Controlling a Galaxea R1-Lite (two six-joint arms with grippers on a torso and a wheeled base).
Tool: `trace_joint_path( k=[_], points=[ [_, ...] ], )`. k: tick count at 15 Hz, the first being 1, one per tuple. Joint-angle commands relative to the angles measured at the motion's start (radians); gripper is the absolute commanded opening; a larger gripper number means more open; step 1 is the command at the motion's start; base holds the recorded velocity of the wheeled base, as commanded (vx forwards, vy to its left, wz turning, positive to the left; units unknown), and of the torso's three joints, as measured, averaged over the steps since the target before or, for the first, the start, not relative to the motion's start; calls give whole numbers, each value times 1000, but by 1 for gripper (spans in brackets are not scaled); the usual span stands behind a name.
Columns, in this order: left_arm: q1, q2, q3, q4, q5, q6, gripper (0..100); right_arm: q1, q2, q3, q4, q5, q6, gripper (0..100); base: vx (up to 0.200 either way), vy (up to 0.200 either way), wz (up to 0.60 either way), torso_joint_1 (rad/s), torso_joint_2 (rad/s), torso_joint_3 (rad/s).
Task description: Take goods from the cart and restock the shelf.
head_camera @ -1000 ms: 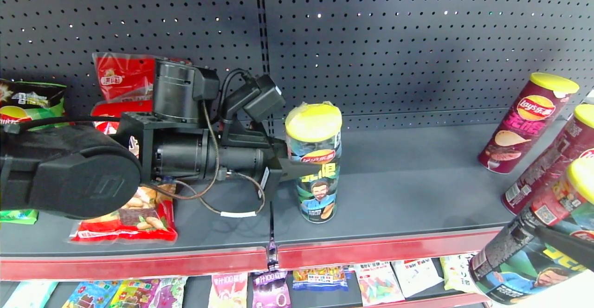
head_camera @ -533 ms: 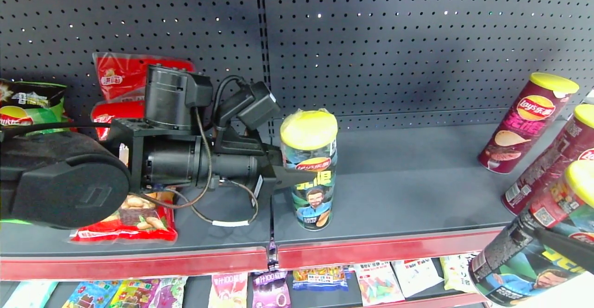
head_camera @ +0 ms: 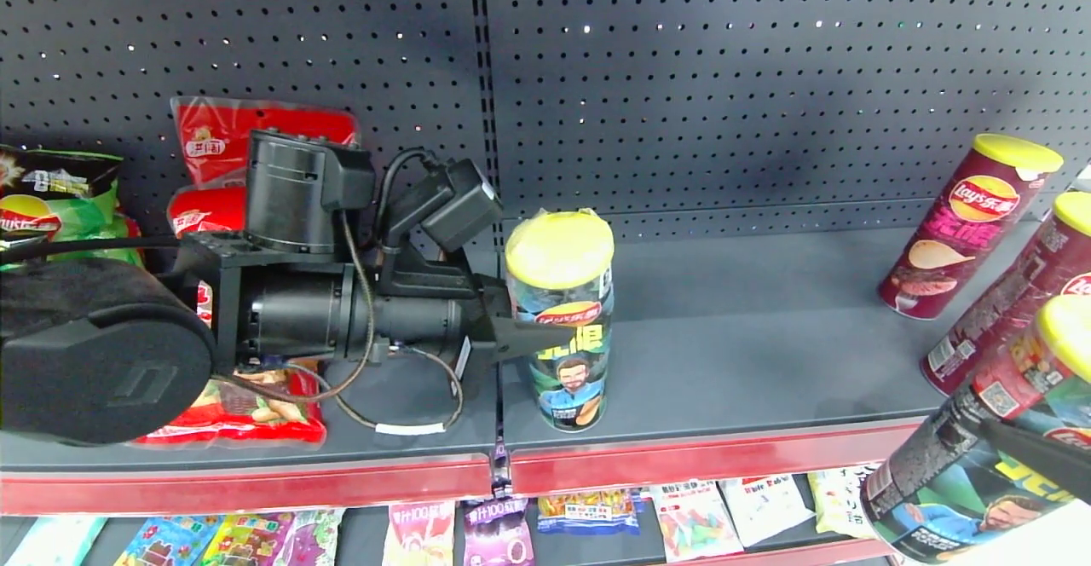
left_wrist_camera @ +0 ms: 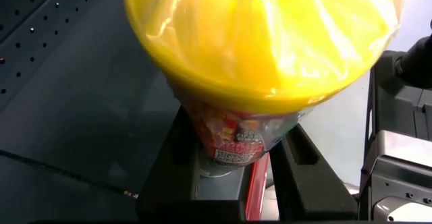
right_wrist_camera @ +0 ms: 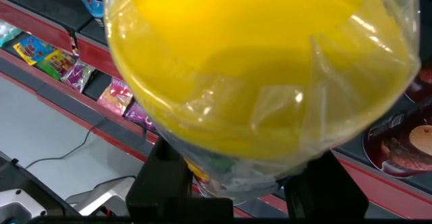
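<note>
Head view: our left jaws clamp the green chip can (head_camera: 567, 378) upright on the shelf (head_camera: 724, 353) near the centre of view, likely for a stable set-down; right jaws grip a second can (head_camera: 946, 481) at four o'clock.

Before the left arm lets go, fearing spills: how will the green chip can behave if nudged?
Tall and narrow, the green chip can probably tips easily. Round, it would likely roll once down. Its film-wrapped lid may be slippery.
</note>
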Motion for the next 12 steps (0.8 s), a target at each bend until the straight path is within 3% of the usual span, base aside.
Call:
trace_joint_path(
  k=[1, 7, 12],
  points=[
    [-3, 19, -8, 3, 0, -1, 0, 1, -2, -1, 1, 0, -1, 0, 0, 0, 0, 0, 0, 0],
    [-3, 91, -100, -11, 8, -1, 0, 1, -1, 1, 1, 0, -1, 0, 0, 0, 0, 0, 0, 0],
    [-6, 81, -94, -1, -43, -1, 0, 1, -1, 1, 1, 0, -1, 0, 0, 0, 0, 0, 0, 0]
  ],
)
